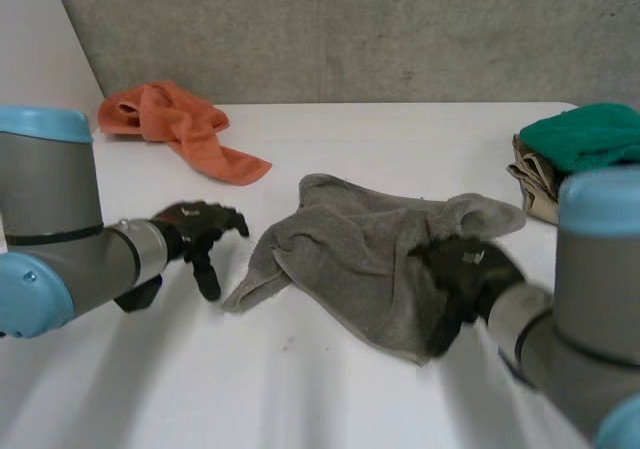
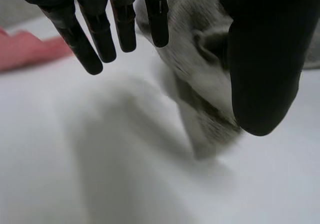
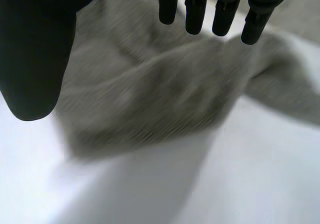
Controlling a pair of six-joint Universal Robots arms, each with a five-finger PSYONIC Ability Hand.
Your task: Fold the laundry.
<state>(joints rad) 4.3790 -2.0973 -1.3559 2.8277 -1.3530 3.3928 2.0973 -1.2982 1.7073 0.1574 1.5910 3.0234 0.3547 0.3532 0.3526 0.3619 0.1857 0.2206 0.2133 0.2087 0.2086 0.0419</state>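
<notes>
A crumpled grey terry towel [image 1: 370,254] lies in a soft, creased heap at the middle of the white tabletop [image 1: 330,389], one narrow corner trailing toward the robot's left hand [image 1: 200,237]. That black hand hovers just beside the corner, fingers straight and spread from the thumb, gripping nothing. The right hand [image 1: 465,274] hangs over the towel's near right edge, fingers and thumb likewise held wide, nothing in its grasp; whether it touches the cloth cannot be told. At the far left lies a rumpled orange towel [image 1: 175,124]. At the right edge, a green cloth [image 1: 585,134] sits on a folded tan one [image 1: 535,184].
</notes>
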